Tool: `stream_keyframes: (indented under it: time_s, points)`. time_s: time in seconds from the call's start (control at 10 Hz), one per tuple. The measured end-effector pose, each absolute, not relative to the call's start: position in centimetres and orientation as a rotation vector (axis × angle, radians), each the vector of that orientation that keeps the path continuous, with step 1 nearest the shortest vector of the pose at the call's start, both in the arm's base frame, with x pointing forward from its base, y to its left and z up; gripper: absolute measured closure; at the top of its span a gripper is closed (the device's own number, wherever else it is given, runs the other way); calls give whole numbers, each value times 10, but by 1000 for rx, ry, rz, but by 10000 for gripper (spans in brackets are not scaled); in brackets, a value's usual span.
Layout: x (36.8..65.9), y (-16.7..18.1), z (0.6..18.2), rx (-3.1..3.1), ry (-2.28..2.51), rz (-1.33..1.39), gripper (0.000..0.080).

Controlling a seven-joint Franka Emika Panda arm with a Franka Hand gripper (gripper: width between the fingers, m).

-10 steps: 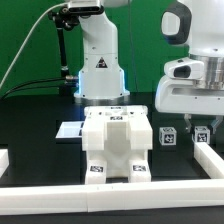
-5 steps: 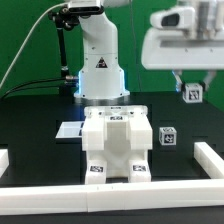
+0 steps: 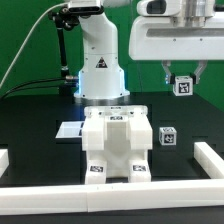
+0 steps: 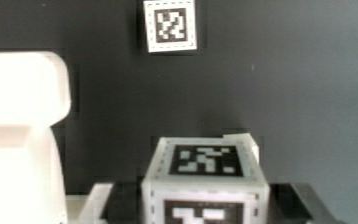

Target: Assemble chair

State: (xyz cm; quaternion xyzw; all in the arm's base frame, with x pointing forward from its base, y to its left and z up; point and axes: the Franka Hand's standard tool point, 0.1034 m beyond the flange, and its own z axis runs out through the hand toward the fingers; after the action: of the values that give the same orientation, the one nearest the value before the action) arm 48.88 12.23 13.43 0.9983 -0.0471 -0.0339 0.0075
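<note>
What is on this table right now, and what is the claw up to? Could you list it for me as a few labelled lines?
gripper: shut on the held cube, up in the air
held cube: small, white, black-and-white tags, clear of the table
loose cube: on the table, to the exterior view's right of the chair body
chair body: large white blocky piece, mid-table
marker board: flat, to the exterior view's left of the chair body

Table (image 3: 40, 108) bears chair assembly (image 3: 115, 146), cube (image 3: 168, 137), marker board (image 3: 68, 130).
</note>
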Motion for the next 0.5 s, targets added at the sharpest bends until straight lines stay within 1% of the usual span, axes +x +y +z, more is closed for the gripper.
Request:
stream_keyframes:
  time_s: [0.2,0.4,0.5]
  points:
    - [490,120,136,3133,-109,-110,515]
    - [514,94,164,3208,-75,-91,515]
    - [522,83,174,3217,-39,-76,515]
